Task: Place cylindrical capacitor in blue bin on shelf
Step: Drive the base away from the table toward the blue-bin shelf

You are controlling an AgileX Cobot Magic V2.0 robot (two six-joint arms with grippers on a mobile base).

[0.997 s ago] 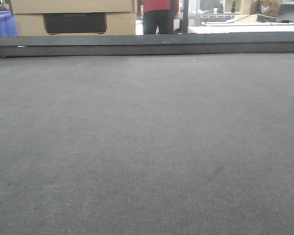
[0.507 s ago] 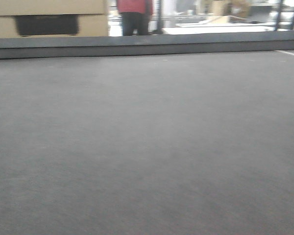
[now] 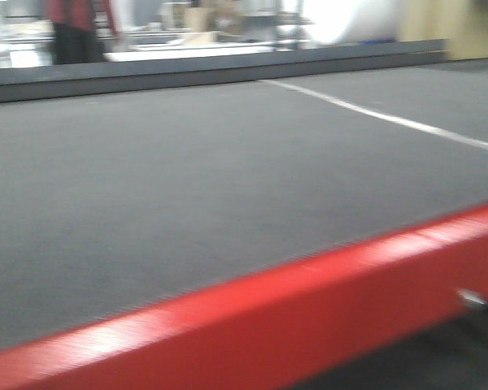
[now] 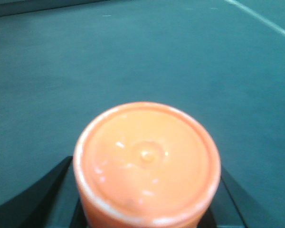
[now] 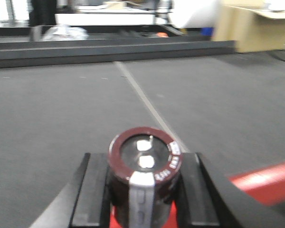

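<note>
The dark grey counter (image 3: 187, 203), red along its front rim (image 3: 309, 317), fills the blurred front view, crossed by a white line (image 3: 390, 120). The left pincer (image 4: 146, 194) grips an orange round-topped cylinder (image 4: 146, 159). The right pincer (image 5: 142, 194) clamps the cylindrical capacitor (image 5: 145, 159) between its fingers, above the counter near the rim.

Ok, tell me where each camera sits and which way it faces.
Exterior front: low, at the table's red frame, looking across the grey top; no robot parts show.
Left wrist: behind the left gripper, which holds an orange cylinder, facing along the top.
Right wrist: behind the right gripper, holding the cylindrical capacitor, facing across the top.
All three share the white line.
</note>
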